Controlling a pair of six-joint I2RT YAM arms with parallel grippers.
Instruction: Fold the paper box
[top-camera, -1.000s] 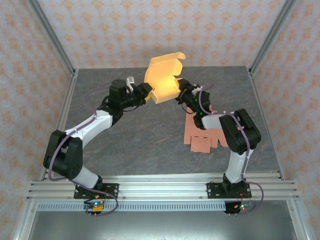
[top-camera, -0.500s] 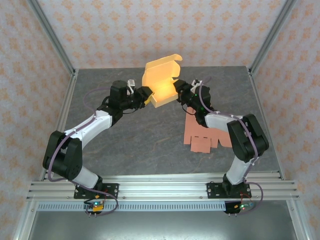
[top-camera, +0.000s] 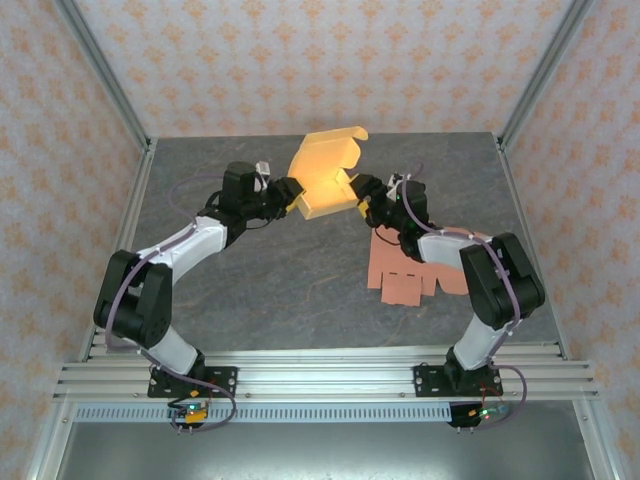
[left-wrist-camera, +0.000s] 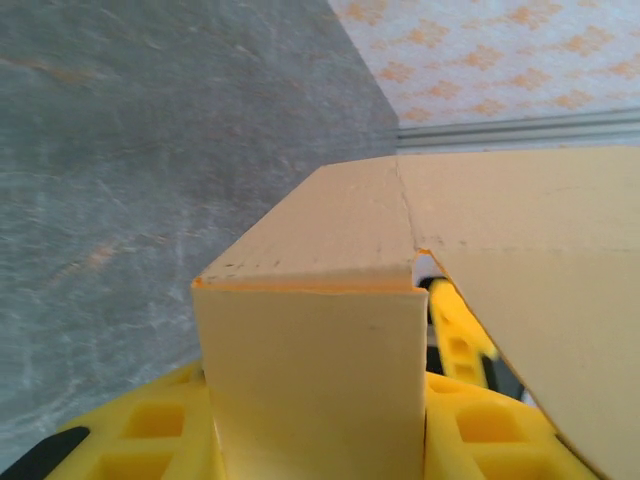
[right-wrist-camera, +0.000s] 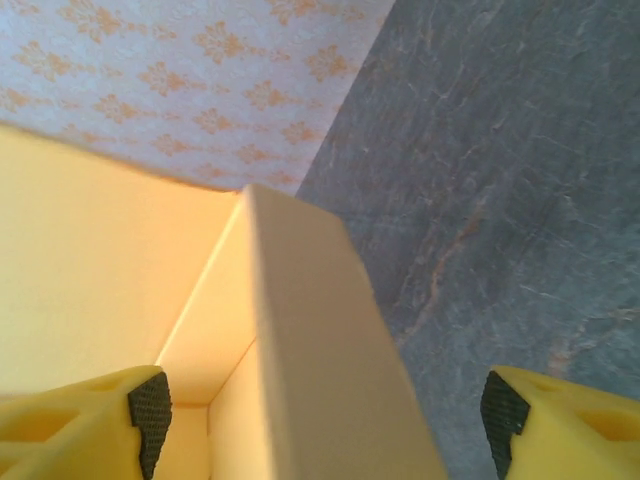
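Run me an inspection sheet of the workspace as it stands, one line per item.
Surface: grey stone-look table, flat, no spills seen.
Job's things: yellow partly folded paper box, lifted off the table between both arms, lid flap upright.
Clutter: flat pink cardboard blank lying on the table by the right arm.
Grippers: left gripper shut on the box's left wall; right gripper open, straddling the opposite wall without pinching it.
Cables: purple cables run along both arms, none snagged on the box.
Surroundings: patterned wallpaper walls, aluminium frame rails in front.
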